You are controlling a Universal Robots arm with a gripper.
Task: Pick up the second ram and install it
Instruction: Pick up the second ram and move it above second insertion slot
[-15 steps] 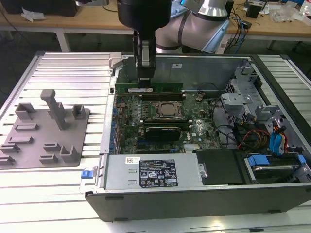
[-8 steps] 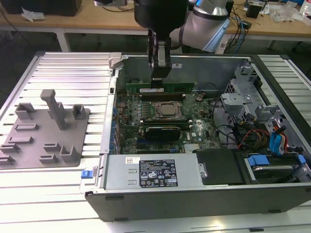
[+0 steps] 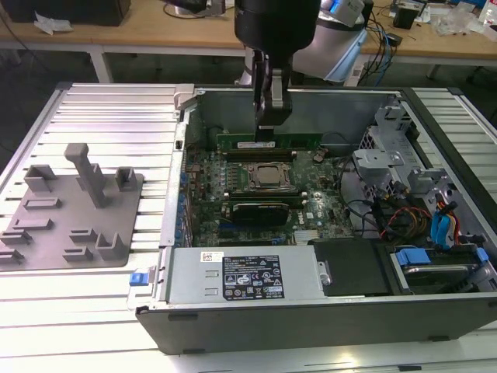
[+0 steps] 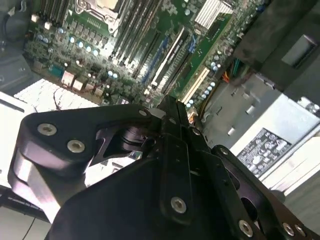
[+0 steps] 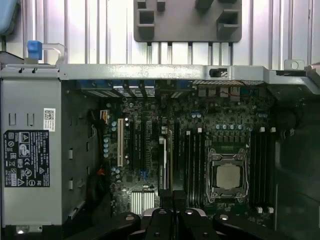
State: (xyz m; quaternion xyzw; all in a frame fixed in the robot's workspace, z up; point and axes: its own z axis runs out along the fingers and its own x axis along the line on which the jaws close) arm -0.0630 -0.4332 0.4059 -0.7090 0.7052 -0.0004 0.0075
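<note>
End effector: narrow; the end effector (image 3: 268, 134) had its fingers pinched on the upper edge of the second ram (image 3: 299, 141) near the stick's middle, with the arm upright over the open computer case (image 3: 326, 99).
Second ram: held on edge with its long side level. In the exterior view it sat at 12 o'clock of the CPU socket (image 3: 268, 177), just over the memory slots there. Its lower edge had not entered a slot.
Step in hand: judged to be the install, since the stick was already lifted and at the slot bank.
What seating calls for: the stick's edge square and centred over one slot, that slot's end latches open, and an even, straight press so neither end tips.
Around the socket: the black card (image 3: 260, 211) lay at 6 o'clock of the socket, and the power supply (image 3: 248, 276) further on at 6 o'clock.
Outside the case: the grey fixture (image 3: 78, 202) rested on the counter (image 3: 116, 109) at 9 o'clock of the case, well apart from the end effector.
</note>
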